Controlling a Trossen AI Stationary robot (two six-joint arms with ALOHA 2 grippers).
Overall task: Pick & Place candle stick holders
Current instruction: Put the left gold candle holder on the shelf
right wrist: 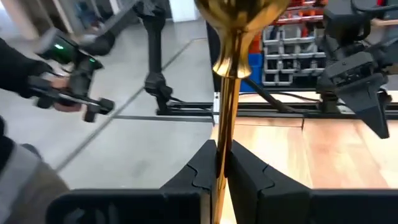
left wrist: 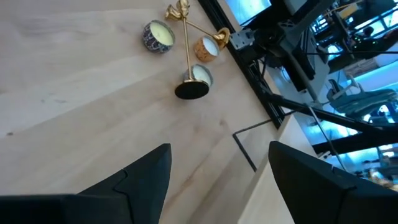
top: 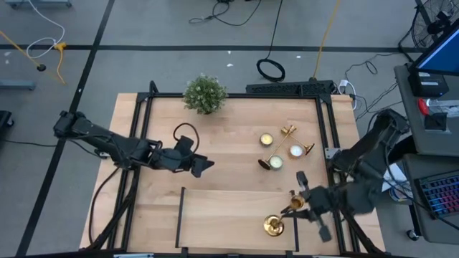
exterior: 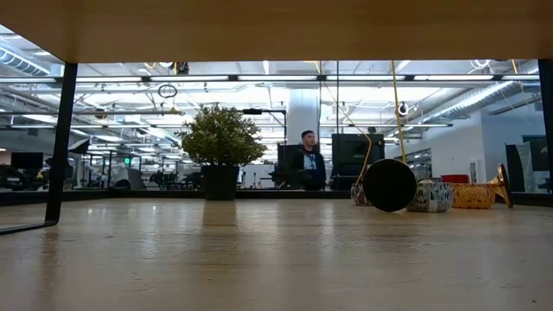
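Note:
Two gold candle stick holders (top: 277,148) (top: 301,149) lie on their sides, crossed, at the table's right middle; the left wrist view shows them too (left wrist: 185,43). The black underside of one base (exterior: 389,184) faces the low camera. A third holder (top: 281,217) is held off the table near the right front corner, with my right gripper (top: 295,204) (right wrist: 221,155) shut on it. My left gripper (top: 204,165) (left wrist: 217,186) hovers open over the table's left middle, pointing toward the lying holders, with nothing between its fingers. My right gripper pinches the holder's slim stem (right wrist: 225,124) between its two fingers, which lie across the stem and come about level from the table's right side. The holder is lifted clear of the table and slants, its round base (top: 273,226) toward the near edge.
A bushy potted plant (top: 205,93) (exterior: 220,147) stands at the far edge. Three small jar candles (top: 267,139) (top: 295,151) (top: 275,163) sit among the lying holders. A black cable loop (top: 185,132) stands out from my left arm's wrist. Black frame rails (top: 326,129) border the table. A person (exterior: 308,162) stands beyond it.

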